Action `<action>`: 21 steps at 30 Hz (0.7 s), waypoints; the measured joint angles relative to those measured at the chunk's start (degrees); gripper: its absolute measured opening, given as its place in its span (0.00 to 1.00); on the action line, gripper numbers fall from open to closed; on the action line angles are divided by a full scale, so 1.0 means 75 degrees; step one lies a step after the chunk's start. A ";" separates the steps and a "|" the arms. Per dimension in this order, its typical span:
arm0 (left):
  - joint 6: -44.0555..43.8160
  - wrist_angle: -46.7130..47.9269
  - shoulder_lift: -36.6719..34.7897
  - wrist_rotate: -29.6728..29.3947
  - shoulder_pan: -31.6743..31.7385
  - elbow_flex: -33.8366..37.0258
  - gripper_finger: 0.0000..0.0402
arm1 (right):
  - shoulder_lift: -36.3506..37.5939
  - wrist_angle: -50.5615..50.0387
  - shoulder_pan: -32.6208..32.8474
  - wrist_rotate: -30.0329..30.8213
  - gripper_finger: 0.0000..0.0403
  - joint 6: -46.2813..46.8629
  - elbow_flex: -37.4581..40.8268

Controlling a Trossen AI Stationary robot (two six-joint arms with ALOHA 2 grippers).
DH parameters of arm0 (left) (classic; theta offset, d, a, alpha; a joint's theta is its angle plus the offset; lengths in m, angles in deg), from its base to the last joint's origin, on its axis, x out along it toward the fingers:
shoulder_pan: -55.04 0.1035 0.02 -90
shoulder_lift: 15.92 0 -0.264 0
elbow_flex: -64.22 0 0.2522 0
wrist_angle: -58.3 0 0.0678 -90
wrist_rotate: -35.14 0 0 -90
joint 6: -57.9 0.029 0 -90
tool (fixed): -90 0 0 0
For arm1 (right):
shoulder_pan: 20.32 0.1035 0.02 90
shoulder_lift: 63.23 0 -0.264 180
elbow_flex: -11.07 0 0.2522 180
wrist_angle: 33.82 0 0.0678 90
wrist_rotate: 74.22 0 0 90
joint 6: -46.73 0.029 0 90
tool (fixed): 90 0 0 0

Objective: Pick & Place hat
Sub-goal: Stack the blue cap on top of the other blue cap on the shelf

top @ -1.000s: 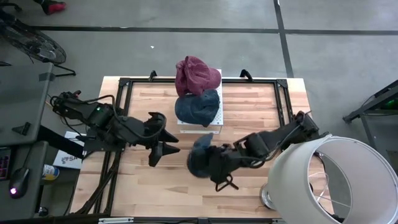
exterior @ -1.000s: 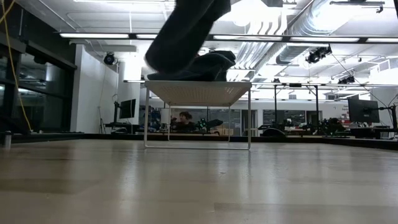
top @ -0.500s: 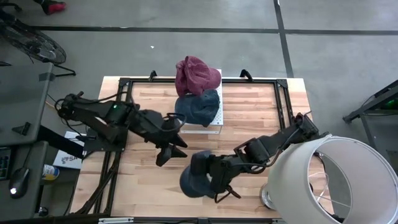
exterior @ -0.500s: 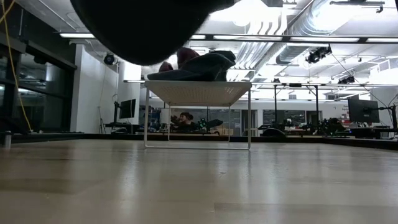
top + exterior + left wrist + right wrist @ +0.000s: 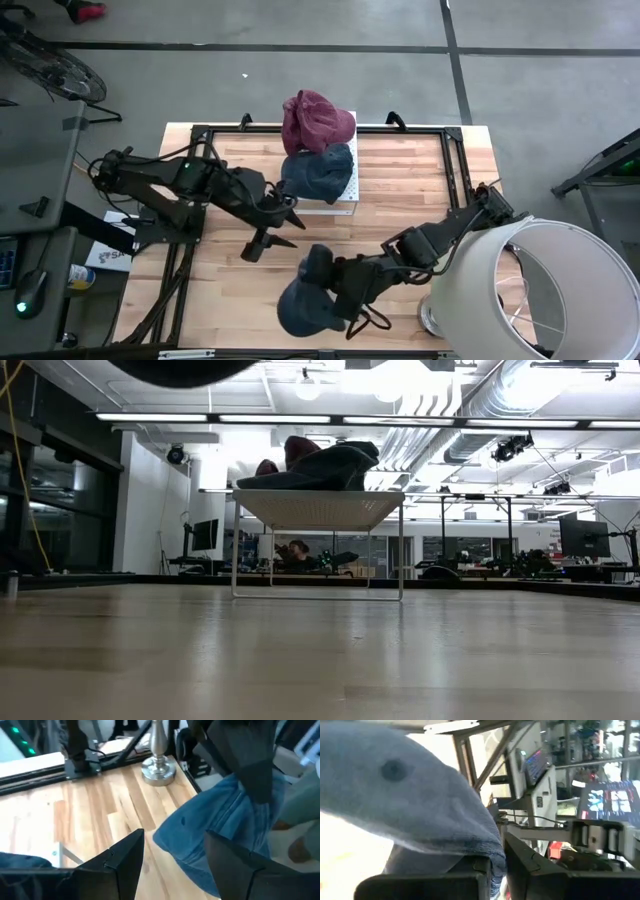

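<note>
A blue hat (image 5: 303, 303) is carried by my right gripper (image 5: 342, 285), which is shut on it over the near middle of the table. The low view shows only the hat's dark underside (image 5: 180, 368) at the picture's top. In the right wrist view the hat (image 5: 405, 795) spreads out ahead of the fingers. My left gripper (image 5: 271, 238) is open and hovers left of the hat, near the rack; its wrist view looks at the hat (image 5: 215, 825). A maroon hat (image 5: 318, 118) and a dark blue hat (image 5: 318, 172) lie on a white wire rack (image 5: 335, 206). My right gripper pinches the blue hat by its hemmed edge (image 5: 494, 861) between the two fingers (image 5: 425, 884). The fingers come from the table's right, roughly level. The hat is lifted clear of the table, and its crown sticks out ahead of the fingers.
A large white lampshade (image 5: 545, 290) with its metal base (image 5: 432, 318) stands at the table's near right corner, close to my right arm. A black frame (image 5: 455, 165) runs along the table's edges. Bare wood (image 5: 215, 290) lies near left.
My right gripper has carried the blue hat from beside the rack toward the table's near edge, and in the low view the hat has risen almost out of the picture's top. My left arm has reached a little toward the table's right, still open.
</note>
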 joint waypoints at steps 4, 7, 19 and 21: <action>0.0255 0.0016 0.0009 0.0918 0.0185 -0.0003 0.51 | 0.0000 0.0495 -0.0001 -0.0019 0.05 0.0425 0.0000; 0.0405 -0.0003 0.0009 0.1917 0.0369 -0.0003 0.49 | 0.0000 0.0866 -0.0006 -0.0136 0.05 0.0724 0.0000; 0.0860 -0.0230 0.0009 0.3540 0.0721 -0.0003 0.42 | 0.0003 0.1737 -0.0016 -0.0490 0.05 0.0905 0.0000; 0.0910 -0.0284 0.0009 0.3452 0.0718 -0.0003 0.42 | 0.0003 0.1846 -0.0058 -0.0797 0.05 0.0905 0.0000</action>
